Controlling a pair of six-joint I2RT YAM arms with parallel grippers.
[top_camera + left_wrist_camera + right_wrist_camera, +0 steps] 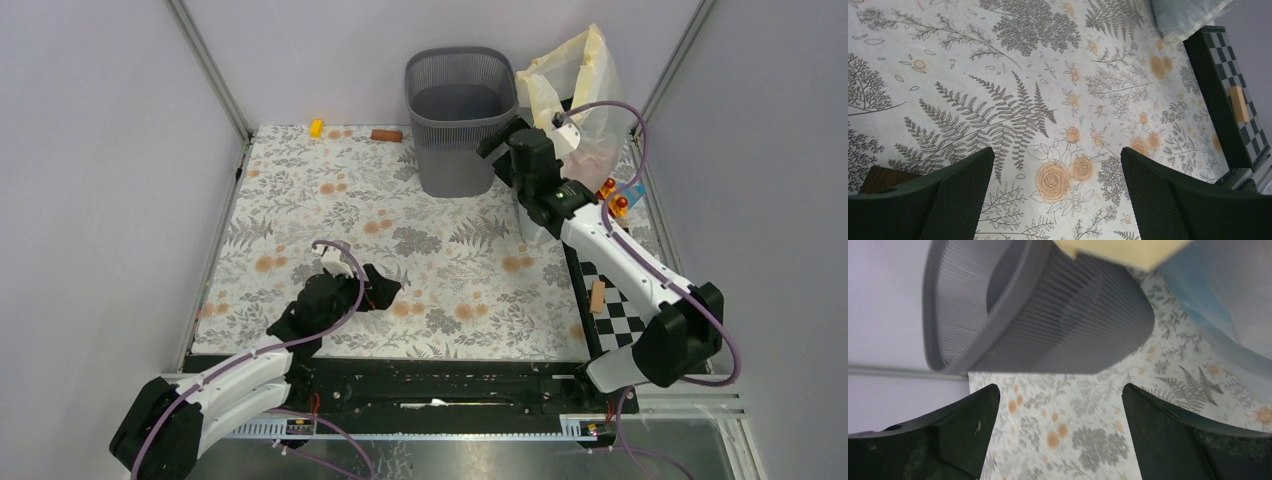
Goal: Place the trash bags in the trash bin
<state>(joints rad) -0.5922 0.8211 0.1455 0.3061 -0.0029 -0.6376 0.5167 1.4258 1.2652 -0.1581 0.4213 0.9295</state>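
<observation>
Nearest the lens, the right gripper (1060,435) has its fingers spread and empty, likely poised to reach for the trash bin. The trash bags are pale pinkish crinkled film at upper right, just right of the trash bin (455,165) — upright dark grey mesh, rounded-square mouth — and beside a clear cream-banded bag (575,70). The left gripper (1058,195) — spread, empty — hovers over the floral cloth (998,75).
</observation>
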